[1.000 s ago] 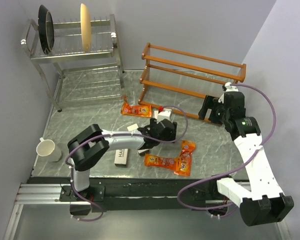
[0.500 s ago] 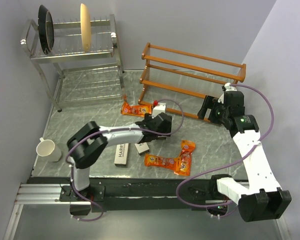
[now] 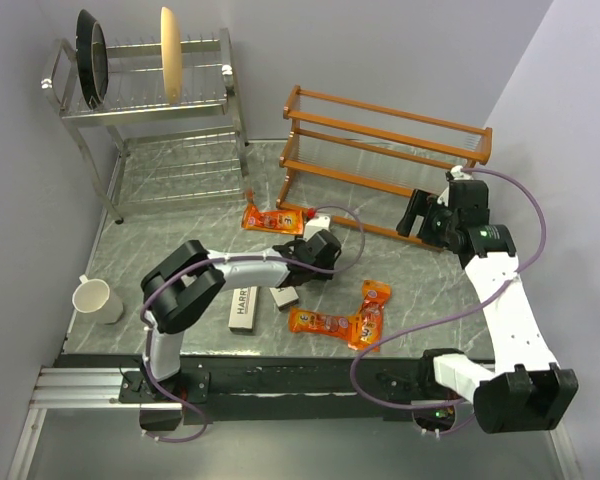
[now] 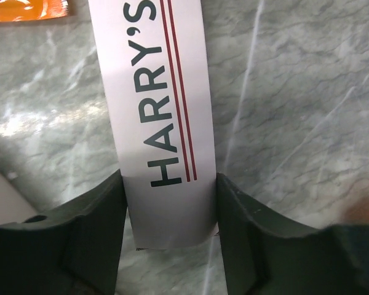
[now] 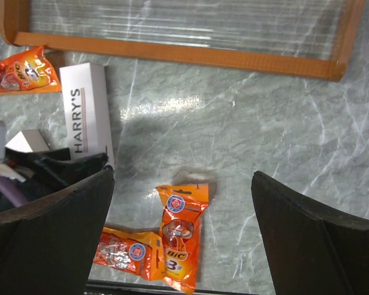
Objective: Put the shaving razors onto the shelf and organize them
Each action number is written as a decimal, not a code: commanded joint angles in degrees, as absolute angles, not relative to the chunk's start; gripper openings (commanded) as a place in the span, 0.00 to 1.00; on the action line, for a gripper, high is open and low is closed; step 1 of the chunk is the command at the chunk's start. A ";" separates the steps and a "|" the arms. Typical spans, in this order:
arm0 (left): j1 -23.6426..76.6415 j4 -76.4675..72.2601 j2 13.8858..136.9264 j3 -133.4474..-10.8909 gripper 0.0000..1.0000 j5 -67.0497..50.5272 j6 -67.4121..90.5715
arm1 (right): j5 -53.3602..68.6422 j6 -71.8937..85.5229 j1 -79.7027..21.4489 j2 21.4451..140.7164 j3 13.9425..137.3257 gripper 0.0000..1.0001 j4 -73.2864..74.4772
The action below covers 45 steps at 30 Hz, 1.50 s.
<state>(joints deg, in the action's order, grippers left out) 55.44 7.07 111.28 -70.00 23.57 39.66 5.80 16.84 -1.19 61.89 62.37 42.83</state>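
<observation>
The left fingers [image 4: 92, 227] sit against both long edges of a grey box [image 4: 154, 92] printed "HARRY'S", clamped near one end while it lies flat on the counter [image 3: 180, 240], a little in front of the shelf [image 5: 234, 59]. Because the hold is so far from the middle, the free end will probably sag on lifting. A firm squeeze and a slow, level rise seem wise, then a turn that lines the box up with the rails before lowering it. The right fingers [image 5: 43, 227] are spread wide with nothing between them, hovering by the shelf's right end. The box is smooth matt card, long and flat with crisp corners, so it may slip between hard pads. The shelf is orange-brown wood with thin rails and gaps a narrow box could tip through. The orange packs [image 5: 181, 246] are glossy, crinkly film, and the counter is polished grey-green marble pattern.
</observation>
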 commanded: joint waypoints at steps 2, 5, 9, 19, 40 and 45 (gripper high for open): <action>54.14 4.40 105.47 -66.19 0.48 22.32 33.86 | 6.77 17.49 -0.53 64.15 64.25 1.00 39.99; 53.97 1.51 103.72 -64.78 0.44 22.76 29.64 | 7.12 17.58 -0.35 65.30 65.04 0.99 39.90; 53.88 -2.89 100.82 -63.81 0.49 25.13 24.36 | 6.94 16.70 -0.27 65.57 66.44 0.99 39.55; 50.37 -4.23 110.73 -77.13 0.43 22.87 16.17 | 7.47 17.23 1.13 66.97 64.86 0.99 38.67; 45.53 -11.33 125.07 -91.58 0.54 24.08 8.26 | 9.67 17.23 4.31 67.50 63.28 0.98 38.67; 44.83 -10.64 126.65 -92.46 0.59 24.08 9.48 | 10.37 16.88 4.39 68.20 63.89 0.98 38.67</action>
